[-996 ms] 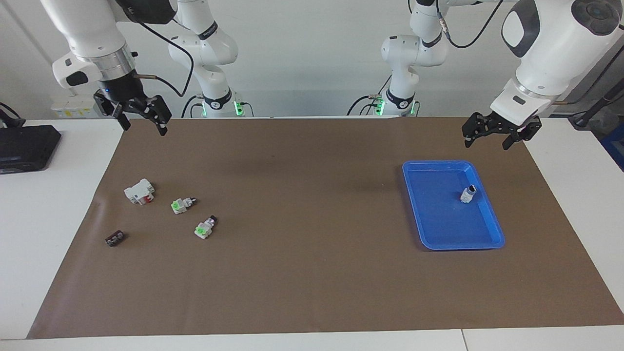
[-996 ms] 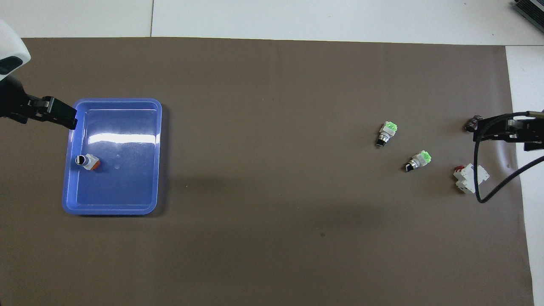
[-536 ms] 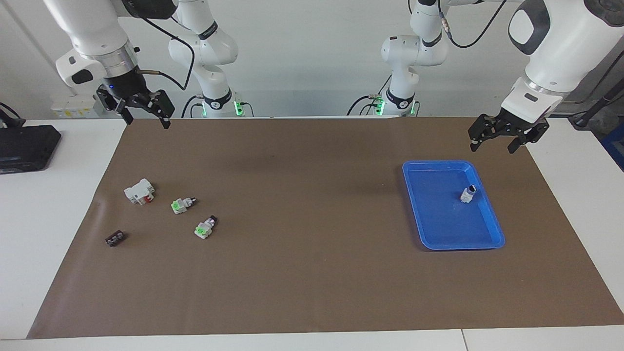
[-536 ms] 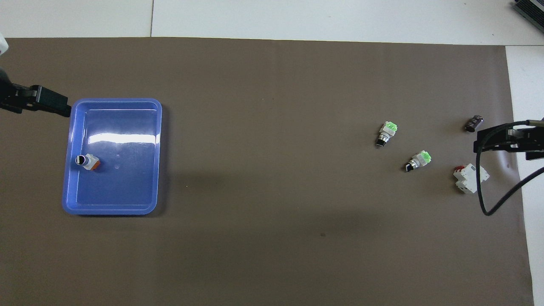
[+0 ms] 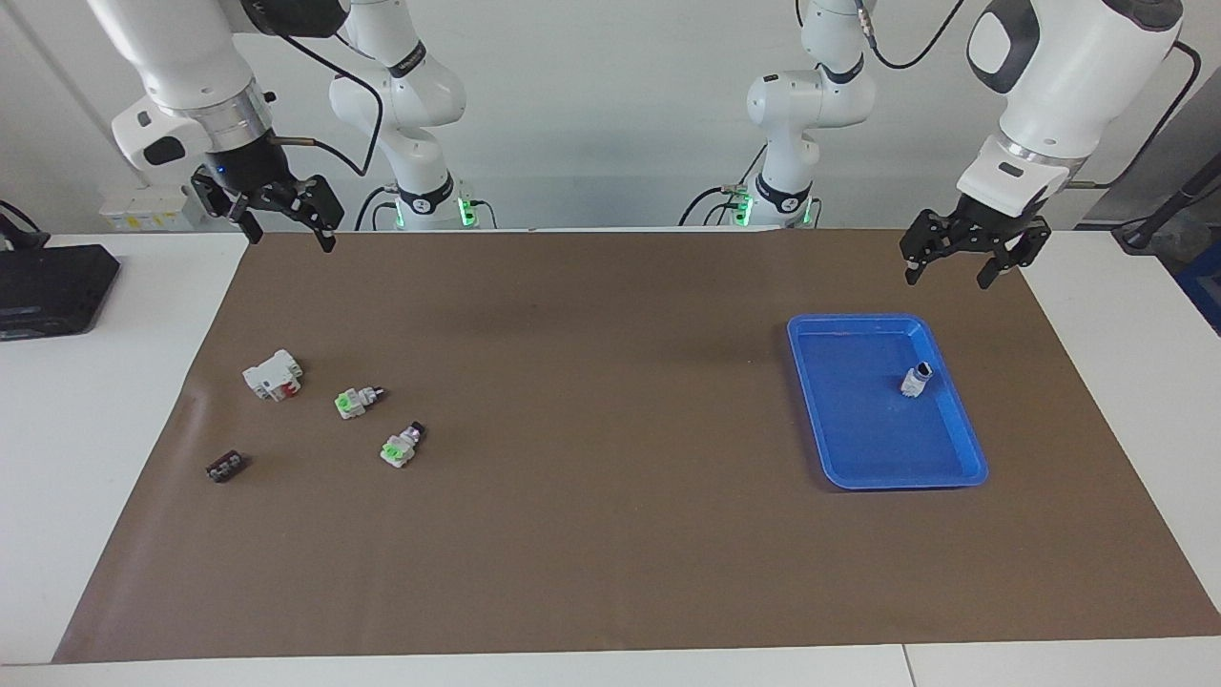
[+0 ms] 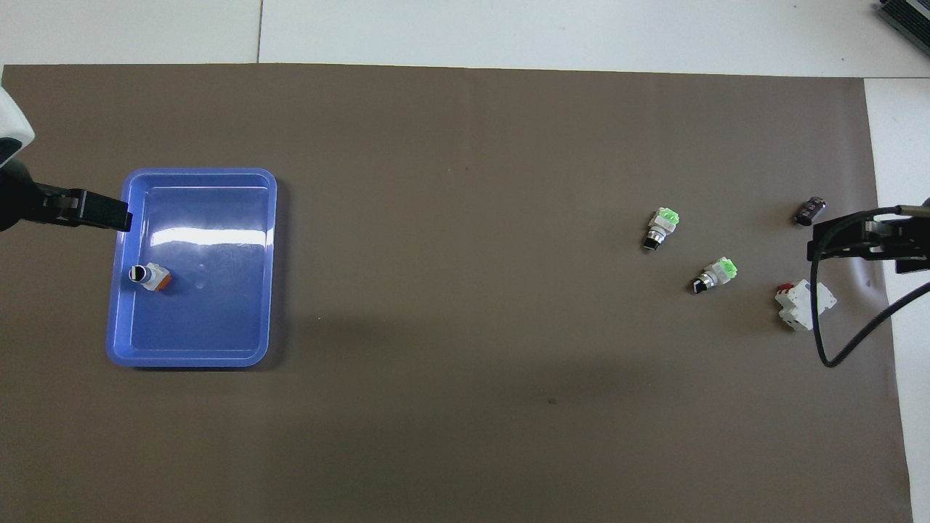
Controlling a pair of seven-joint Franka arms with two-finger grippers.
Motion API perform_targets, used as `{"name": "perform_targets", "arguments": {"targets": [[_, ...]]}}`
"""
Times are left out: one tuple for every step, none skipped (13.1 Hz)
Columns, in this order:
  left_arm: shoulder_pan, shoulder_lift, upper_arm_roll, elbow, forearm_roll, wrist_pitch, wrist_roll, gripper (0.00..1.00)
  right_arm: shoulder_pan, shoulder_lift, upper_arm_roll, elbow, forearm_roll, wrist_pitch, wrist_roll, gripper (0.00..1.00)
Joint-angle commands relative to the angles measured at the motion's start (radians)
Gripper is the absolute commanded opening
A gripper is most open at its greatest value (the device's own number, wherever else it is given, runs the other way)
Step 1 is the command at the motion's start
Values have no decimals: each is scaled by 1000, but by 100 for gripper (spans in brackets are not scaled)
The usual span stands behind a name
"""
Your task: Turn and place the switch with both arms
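Brown matting (image 5: 610, 534) covers a white table (image 5: 105, 401) before a pale wall. Switch (image 5: 916, 379) lies in the tray (image 5: 849, 472), along the wall at the left arm's end. Left gripper (image 5: 963, 260) hangs over the mat by the tray, fingers apart, empty; right gripper (image 5: 277, 221) likewise, well apart. Risk: a descending finger catches the tray wall, so close to the switch, and shifts the tray.

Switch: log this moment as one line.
switch: in blue tray | left gripper: open, raised | right gripper: open, raised
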Motion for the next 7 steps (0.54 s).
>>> {"name": "perform_targets", "arguments": {"targets": [[9, -27, -21, -25, 28, 6, -36, 100, -7, -15, -1, -17, -5, 9, -24, 100], [9, -32, -23, -30, 25, 6, -40, 100, -5, -15, -1, -17, -5, 11, -24, 100], [8, -35, -23, -34, 25, 7, -40, 100, -5, -15, -1, -17, -5, 11, -24, 100], [8, -33, -23, -35, 25, 15, -40, 100, -4, -15, -1, -17, -5, 11, -24, 100], [8, -32, -23, -33, 25, 22, -40, 100, -4, -15, -1, -17, -5, 11, -24, 100], [8, -33, -23, -34, 25, 15, -40, 100, -4, -15, -1, -17, -5, 11, -24, 100], [8, -36, -23, -39, 25, 9, -37, 100, -4, -15, -1, -17, -5, 11, -24, 100]]}}
